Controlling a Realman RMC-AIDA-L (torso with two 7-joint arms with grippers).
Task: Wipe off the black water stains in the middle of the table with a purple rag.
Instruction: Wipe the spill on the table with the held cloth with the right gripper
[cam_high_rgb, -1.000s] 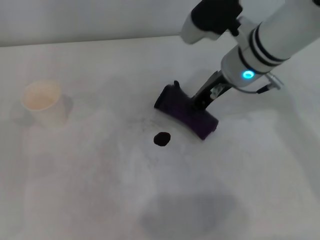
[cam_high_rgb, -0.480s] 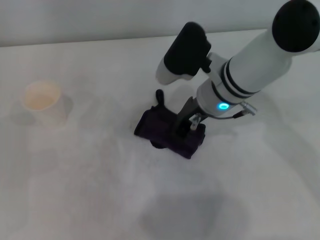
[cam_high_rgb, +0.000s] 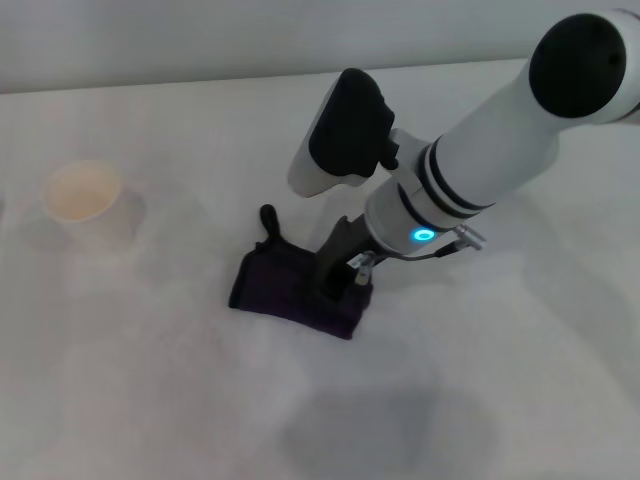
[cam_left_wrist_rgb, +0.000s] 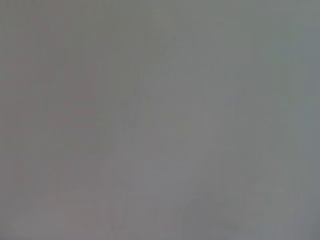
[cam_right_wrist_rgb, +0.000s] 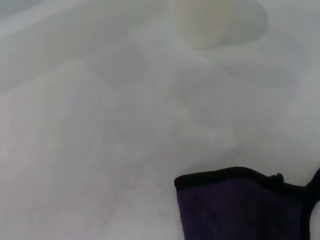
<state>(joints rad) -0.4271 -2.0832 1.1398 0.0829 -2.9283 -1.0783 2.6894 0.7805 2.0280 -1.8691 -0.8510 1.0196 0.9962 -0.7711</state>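
The purple rag (cam_high_rgb: 290, 289) lies flat on the white table (cam_high_rgb: 150, 380), left of centre, its loop tab pointing away from me. My right gripper (cam_high_rgb: 345, 283) presses down on the rag's right end and is shut on it. The rag also shows in the right wrist view (cam_right_wrist_rgb: 240, 205), with bare table beyond it. The black water stain is not visible anywhere; the spot where it was lies under or behind the rag. My left gripper is out of the head view, and the left wrist view shows only a blank grey surface.
A white cup (cam_high_rgb: 88, 203) stands at the table's left side, well away from the rag; it also shows in the right wrist view (cam_right_wrist_rgb: 202, 20). A faint grey shadow patch (cam_high_rgb: 385, 425) lies on the near part of the table.
My right gripper dragged the rag toward me and to the left, across the black blot. The blot was visible a second ago and no longer shows.
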